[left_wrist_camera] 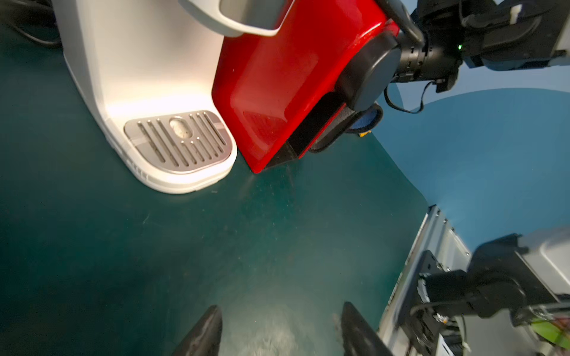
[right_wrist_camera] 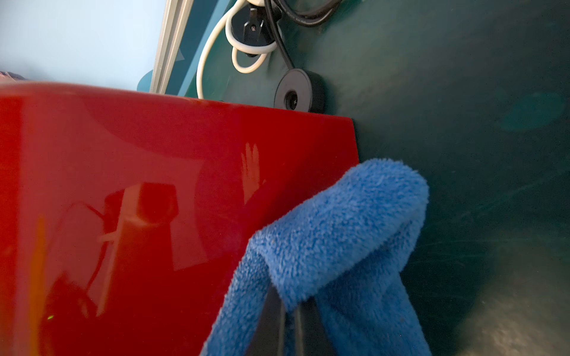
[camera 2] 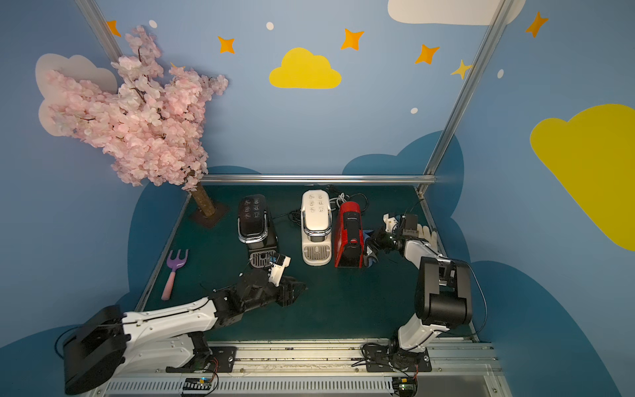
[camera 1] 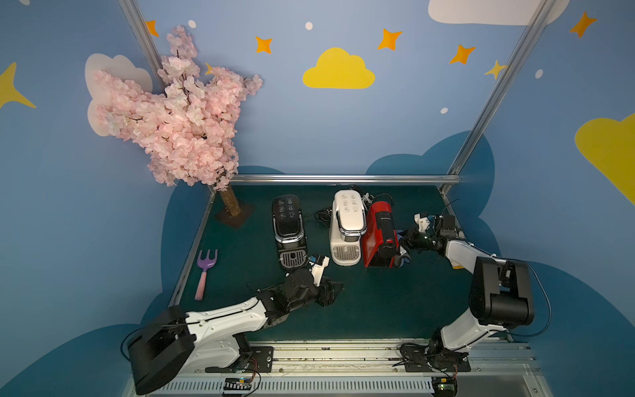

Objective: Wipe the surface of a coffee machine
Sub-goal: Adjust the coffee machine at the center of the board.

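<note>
Cream-white coffee machine [camera 1: 346, 228] stands upright, touching the red machine [camera 1: 379, 237].

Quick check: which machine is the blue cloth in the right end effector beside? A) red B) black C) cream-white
A: the right end effector, shut on the blue cloth, sits beside the red machine, not the cream-white coffee machine.

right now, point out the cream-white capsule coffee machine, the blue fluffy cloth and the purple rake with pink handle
cream-white capsule coffee machine [camera 1: 348, 213]: a top view, on its rounded top
blue fluffy cloth [right_wrist_camera: 339, 222]: right wrist view, on the folded bulge
purple rake [camera 1: 207, 265]: a top view, on its purple head
</note>
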`<action>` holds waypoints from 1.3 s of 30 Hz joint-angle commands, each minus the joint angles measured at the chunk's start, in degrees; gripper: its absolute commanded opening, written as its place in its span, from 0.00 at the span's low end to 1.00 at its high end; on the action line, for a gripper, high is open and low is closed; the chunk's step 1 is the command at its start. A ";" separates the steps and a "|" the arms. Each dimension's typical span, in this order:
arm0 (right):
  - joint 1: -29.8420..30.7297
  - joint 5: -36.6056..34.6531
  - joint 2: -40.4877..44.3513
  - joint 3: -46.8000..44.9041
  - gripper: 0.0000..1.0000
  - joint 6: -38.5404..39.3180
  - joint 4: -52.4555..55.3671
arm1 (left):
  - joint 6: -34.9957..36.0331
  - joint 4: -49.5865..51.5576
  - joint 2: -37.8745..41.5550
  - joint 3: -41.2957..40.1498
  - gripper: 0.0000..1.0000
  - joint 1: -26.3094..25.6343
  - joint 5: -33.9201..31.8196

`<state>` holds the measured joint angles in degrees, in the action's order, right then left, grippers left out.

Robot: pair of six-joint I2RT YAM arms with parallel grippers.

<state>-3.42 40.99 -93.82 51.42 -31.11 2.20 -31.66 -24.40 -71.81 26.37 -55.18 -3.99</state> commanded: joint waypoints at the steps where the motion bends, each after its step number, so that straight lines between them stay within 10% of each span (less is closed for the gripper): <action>1: 0.96 5.87 2.41 -0.26 0.00 -0.01 1.07 | 6.71 -16.84 -8.86 4.59 0.56 -1.82 -6.06; 12: 0.61 6.46 2.60 -0.57 0.00 -0.07 0.73 | 13.82 -33.32 -33.11 14.20 0.54 -2.30 -5.33; 39: -0.85 7.45 2.65 -1.50 0.00 -1.41 -1.51 | 17.21 -26.81 -49.38 34.42 0.57 -1.85 2.00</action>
<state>-4.67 44.03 -92.86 50.63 -31.77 1.15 -13.54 -51.72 -119.72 57.12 -55.27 -9.45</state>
